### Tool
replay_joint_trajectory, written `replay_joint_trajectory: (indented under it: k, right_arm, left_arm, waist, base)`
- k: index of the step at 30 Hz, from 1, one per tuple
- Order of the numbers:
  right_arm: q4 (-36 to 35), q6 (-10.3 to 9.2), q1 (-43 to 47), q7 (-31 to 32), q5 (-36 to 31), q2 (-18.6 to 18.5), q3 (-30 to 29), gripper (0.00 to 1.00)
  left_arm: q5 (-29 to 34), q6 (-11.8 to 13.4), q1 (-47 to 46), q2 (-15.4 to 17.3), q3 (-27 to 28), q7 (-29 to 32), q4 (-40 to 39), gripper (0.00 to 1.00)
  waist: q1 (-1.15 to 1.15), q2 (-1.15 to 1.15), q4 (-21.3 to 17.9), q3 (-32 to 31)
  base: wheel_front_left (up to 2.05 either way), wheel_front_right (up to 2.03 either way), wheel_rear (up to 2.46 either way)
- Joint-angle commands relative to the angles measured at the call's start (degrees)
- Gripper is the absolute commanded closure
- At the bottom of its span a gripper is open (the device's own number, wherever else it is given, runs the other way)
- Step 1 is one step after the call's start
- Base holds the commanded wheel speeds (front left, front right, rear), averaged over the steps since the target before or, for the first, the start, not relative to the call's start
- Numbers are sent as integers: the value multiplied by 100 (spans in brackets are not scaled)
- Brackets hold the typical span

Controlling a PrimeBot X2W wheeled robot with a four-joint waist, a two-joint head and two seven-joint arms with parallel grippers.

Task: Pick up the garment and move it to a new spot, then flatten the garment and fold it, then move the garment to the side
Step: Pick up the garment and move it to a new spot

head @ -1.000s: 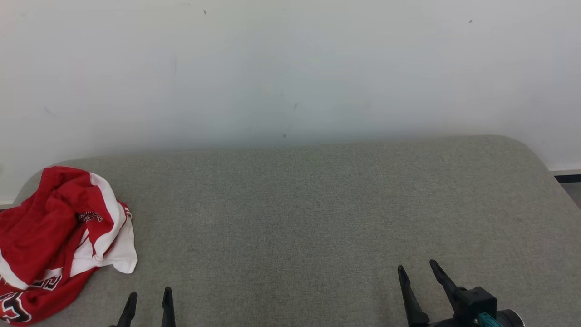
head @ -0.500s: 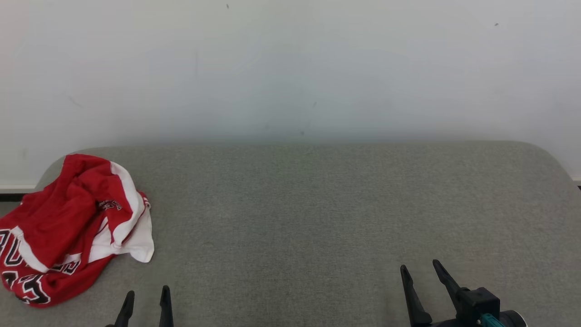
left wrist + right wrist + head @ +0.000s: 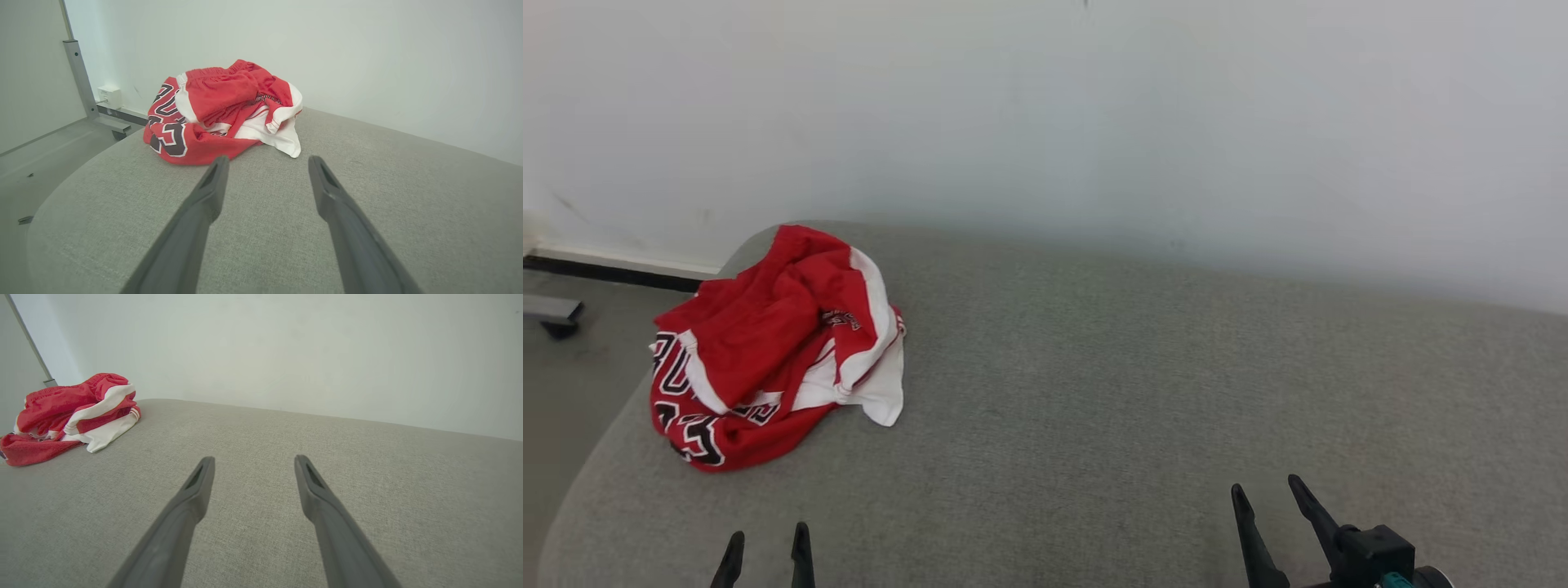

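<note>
Here the red and white garment (image 3: 768,351) is lying crumpled in a heap on the grey tabletop (image 3: 1094,392), near its far left corner and close to the wall (image 3: 1045,122). The left gripper (image 3: 769,532) is hovering at the near edge, apart from the garment, its jaws standing apart and holding nothing. The right gripper (image 3: 1267,484) is hanging over bare tabletop well to the right, its jaws likewise spread and empty.
</note>
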Motion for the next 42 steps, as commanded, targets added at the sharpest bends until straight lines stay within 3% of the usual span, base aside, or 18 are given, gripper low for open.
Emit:
replay_joint_trajectory:
  k: [1, 10, 15, 30, 36, 42]
  right_arm:
    - [15, -14, 46, -36, 55, -9, 37, 0]
    - [115, -14, -6, -114, 215, -9, 172, 0]
    - [167, -14, -96, -139, 232, -11, 322, 0]
    - [298, -14, -69, -174, 230, -10, 407, 0]
    - [260, -14, 39, -178, 217, -11, 440, 0]
    - [180, -14, -13, -91, 101, -9, 670, 0]
  left_arm:
    - [54, 4, 77, 28, 32, -6, -46, 0]
    - [102, -29, 102, 84, 131, -7, -39, 0]
    - [80, 32, 205, 82, 238, -7, -188, 0]
    - [60, 179, 278, 70, 207, 22, -245, 0]
    - [66, 104, -305, 246, 117, 412, 118, 0]
    - [-354, 80, -1368, 330, 321, 971, 827, 0]
  waist:
    - [0, 0, 510, -17]
    - [0, 0, 1108, -46]
    - [0, 0, 1212, 2]
    - [0, 0, 1172, -35]
    - [0, 0, 1128, -54]
    - [0, 0, 797, 91]
  base:
    - [0, 0, 0]
    - [0, 0, 0]
    - [0, 0, 0]
    - [0, 0, 0]
    - [0, 0, 0]
    - [0, 0, 0]
